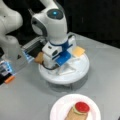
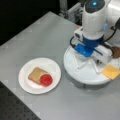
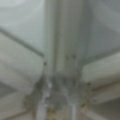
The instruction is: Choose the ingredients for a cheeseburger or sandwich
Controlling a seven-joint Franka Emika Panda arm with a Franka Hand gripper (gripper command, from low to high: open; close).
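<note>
hand [image 1: 58,67] low over round white divided tray [image 1: 82,71], grip state cannot tell | yellow cheese square [image 2: 111,72] on tray rim: light, thin, take by edges | tan bread slice [image 2: 36,74] with red tomato disc [image 2: 46,80] on white paper plate [image 2: 25,82]

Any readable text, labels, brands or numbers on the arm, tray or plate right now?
None can be read.
The tool over the white round tray: no lettering shows.
The paper plate, bread slice and tomato disc: plain.
</note>
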